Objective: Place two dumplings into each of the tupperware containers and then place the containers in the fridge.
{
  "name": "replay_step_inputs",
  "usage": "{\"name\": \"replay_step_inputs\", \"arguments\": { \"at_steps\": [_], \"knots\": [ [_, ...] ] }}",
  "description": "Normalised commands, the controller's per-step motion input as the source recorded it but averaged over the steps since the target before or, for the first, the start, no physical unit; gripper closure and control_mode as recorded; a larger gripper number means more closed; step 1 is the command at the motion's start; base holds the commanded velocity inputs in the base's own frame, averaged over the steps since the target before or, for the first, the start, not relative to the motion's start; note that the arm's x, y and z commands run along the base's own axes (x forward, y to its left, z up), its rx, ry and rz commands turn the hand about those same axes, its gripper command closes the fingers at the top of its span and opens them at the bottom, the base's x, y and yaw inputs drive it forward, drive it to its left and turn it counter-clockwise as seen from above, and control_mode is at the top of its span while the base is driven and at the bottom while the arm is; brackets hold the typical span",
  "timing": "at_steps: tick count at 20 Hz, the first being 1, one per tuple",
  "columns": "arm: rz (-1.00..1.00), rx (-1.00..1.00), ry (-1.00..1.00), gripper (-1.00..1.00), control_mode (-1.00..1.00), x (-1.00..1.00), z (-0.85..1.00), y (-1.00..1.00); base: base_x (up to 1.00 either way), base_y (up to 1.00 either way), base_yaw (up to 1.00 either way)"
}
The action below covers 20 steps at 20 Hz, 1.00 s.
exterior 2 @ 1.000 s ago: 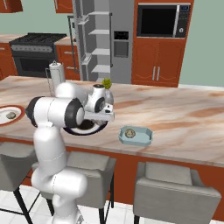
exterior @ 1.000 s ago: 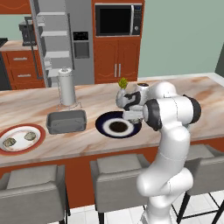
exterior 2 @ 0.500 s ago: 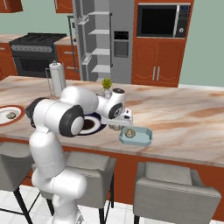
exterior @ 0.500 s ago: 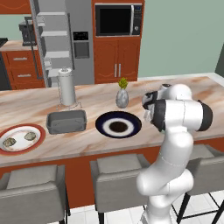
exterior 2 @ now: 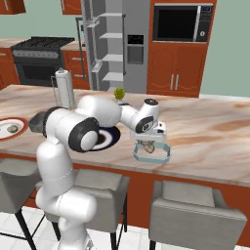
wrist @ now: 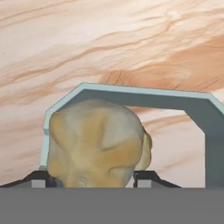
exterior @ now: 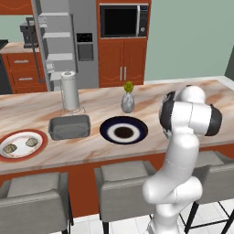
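My gripper is shut on a pale tan dumpling and hangs just over the light blue-grey tupperware container near the counter's front edge. In the hand view the held dumpling sits between the finger tips, and the container's rim frames it. A second dumpling peeks out behind it, inside the container. The dark grey tupperware container stands empty further left. Two more dumplings lie on the red-rimmed plate. The fridge stands open behind the counter.
A dark blue plate lies between the two containers. A paper towel roll and a small vase stand toward the counter's back. Grey stools line the front. A black microwave is built in beside the fridge.
The arm has swung right from above the dark blue plate to above the light blue-grey container, carrying the dumpling with it.
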Motion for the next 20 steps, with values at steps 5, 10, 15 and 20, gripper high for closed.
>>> {"name": "replay_step_inputs", "arguments": {
  "at_steps": [5,10,15,20],
  "knots": [
    [0.00,0.00,0.00,1.00,-1.00,-0.05,0.00,-0.57,0.00,0.00,0.00],
    [0.00,0.00,0.00,1.00,-1.00,-0.51,0.00,-0.26,0.00,0.00,0.00],
    [0.00,0.00,-0.01,1.00,-1.00,-0.61,0.00,-0.08,0.00,0.00,0.00],
    [0.00,0.00,-0.08,1.00,-1.00,-0.04,0.11,0.27,0.00,0.00,0.00]
  ]
}}
